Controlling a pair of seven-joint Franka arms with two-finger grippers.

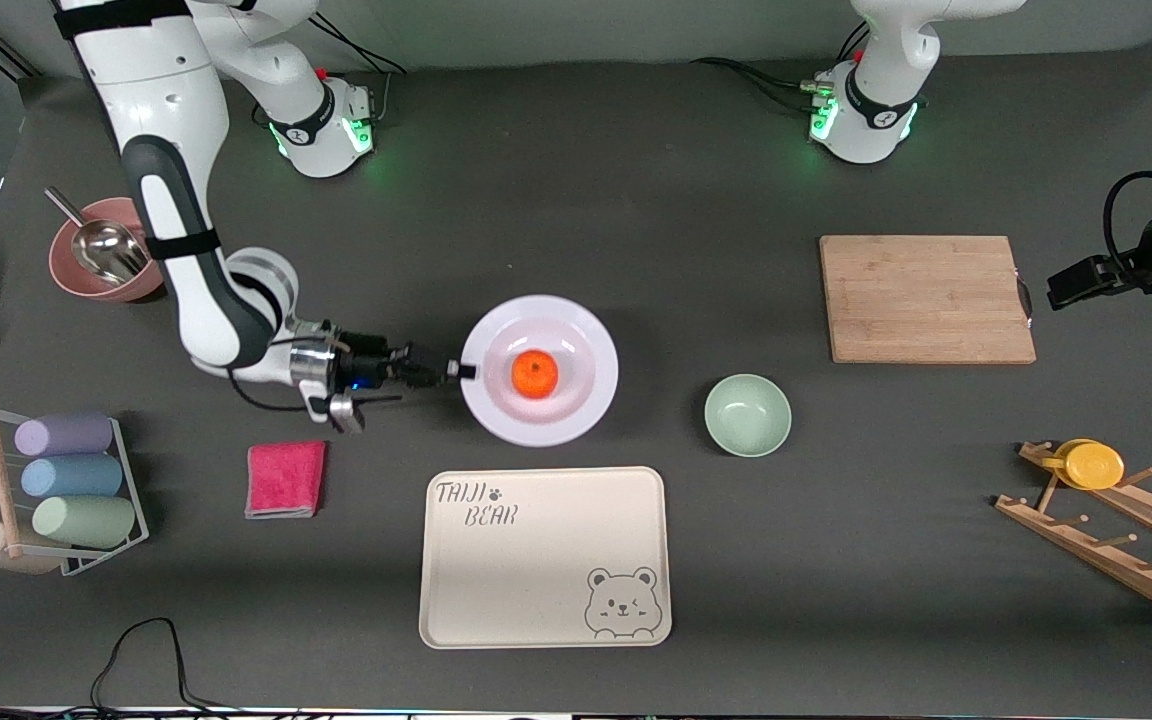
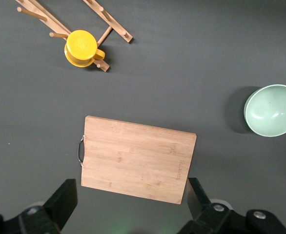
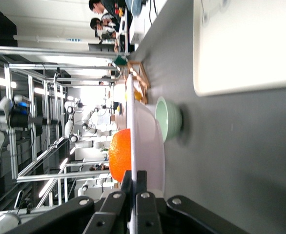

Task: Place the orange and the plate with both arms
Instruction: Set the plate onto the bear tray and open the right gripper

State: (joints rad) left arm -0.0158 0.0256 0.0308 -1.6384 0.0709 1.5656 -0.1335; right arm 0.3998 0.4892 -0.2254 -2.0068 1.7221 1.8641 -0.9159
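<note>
**Plate gripped at its rim, orange resting in its centre**

Front view: centre of frame, the plate (image 1: 539,370) held above the dark table (image 1: 576,180), with the orange (image 1: 534,375) in its shallow middle. Reaching in from the left of the frame, the right gripper (image 1: 463,370), clamped on the plate's rim at the edge toward the right arm's end. At the right edge of the frame, the left gripper (image 1: 1058,290), up in the air beside the wooden cutting board (image 1: 926,298), waiting, holding nothing. Lower centre, a beige bear tray (image 1: 544,557); right of the plate, a pale green bowl (image 1: 747,414). Left of centre, a pink cloth (image 1: 285,479); lower left, a rack of pastel cups (image 1: 61,482); upper left, a pink bowl with a metal scoop (image 1: 101,262). Lower right, a wooden peg rack (image 1: 1126,545) carrying a yellow cup (image 1: 1088,464).

Left wrist view: looking straight down, the left gripper (image 2: 133,207) at the bottom of the frame, jaws spread wide with nothing between them. Cutting board (image 2: 138,158) below it, green bowl (image 2: 272,110) at the right edge, yellow cup (image 2: 82,48) on the peg rack (image 2: 60,22) at upper left.

Right wrist view: bottom centre, the right gripper (image 3: 133,181), fingers pinched tight on the thin rim of the plate (image 3: 150,141). Orange (image 3: 120,154) sitting in the plate just past the fingertips. Green bowl (image 3: 168,118) farther along the table, a corner of the bear tray (image 3: 245,46) at upper right.
</note>
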